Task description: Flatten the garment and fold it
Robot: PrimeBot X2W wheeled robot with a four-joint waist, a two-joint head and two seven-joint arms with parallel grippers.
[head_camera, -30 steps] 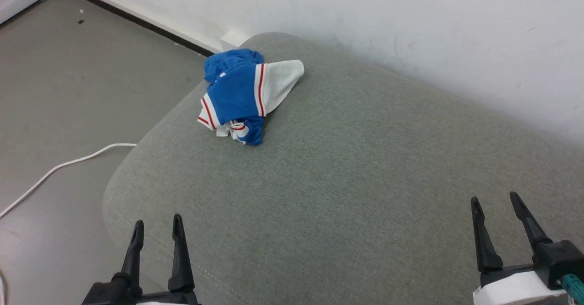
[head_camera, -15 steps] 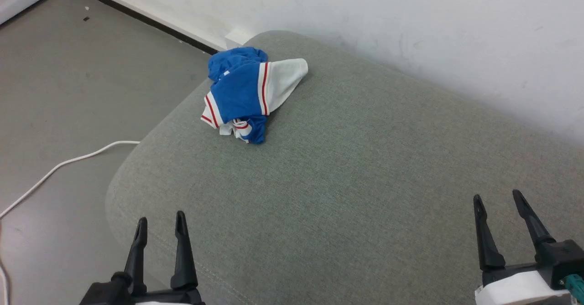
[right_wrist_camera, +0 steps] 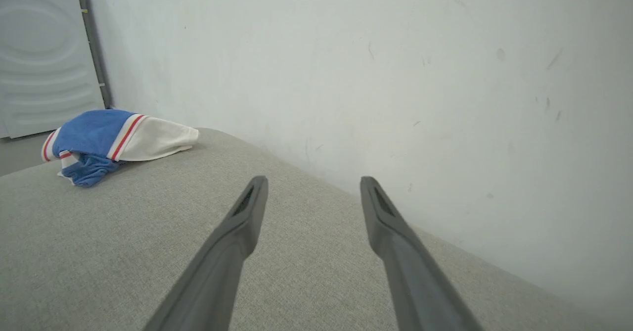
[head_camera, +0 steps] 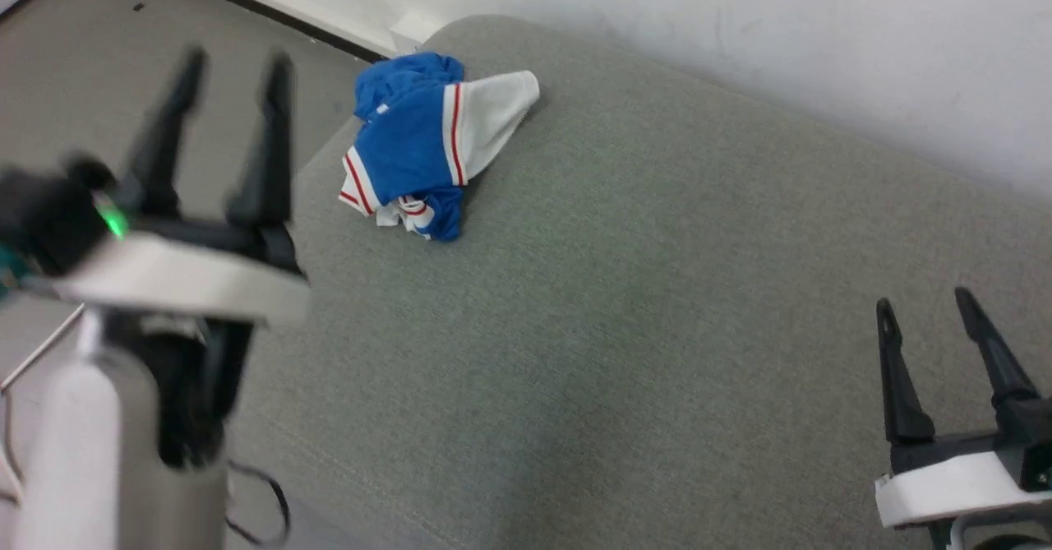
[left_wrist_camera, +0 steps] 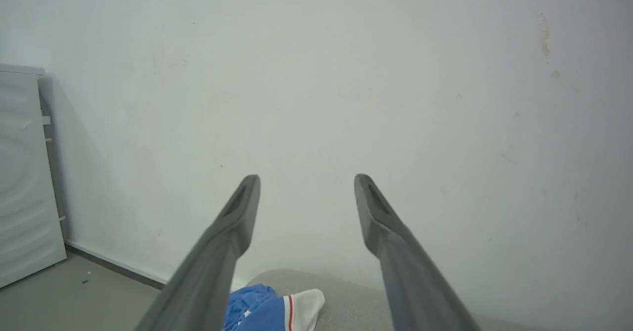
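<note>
My left gripper is wide open and holds nothing. It hangs in the air above the left edge of the grey seat, with its fingers pointing to the seat's far end. My right gripper is also spread fully and empty, low over the near right part of the seat.

The garment lies in a crumpled heap on the far left corner of the seat, just where the seat rounds down to the floor. I judge it to be light, soft and limp. It will give no resistance, will hang from any point I pinch, and may drag a little on the woven cover.

The white sleeve sticks out flat from the heap toward the middle of the seat, and I think it is the easiest place to take. The red-striped hem on the heap's near-left side would be a second hold.

On the seat, nothing stands between my grippers and the heap. The wall runs close behind the seat's far side, so there is little room to reach. A careless pull could slide the shirt off the left edge of the seat, where a white cable lies on the floor.
</note>
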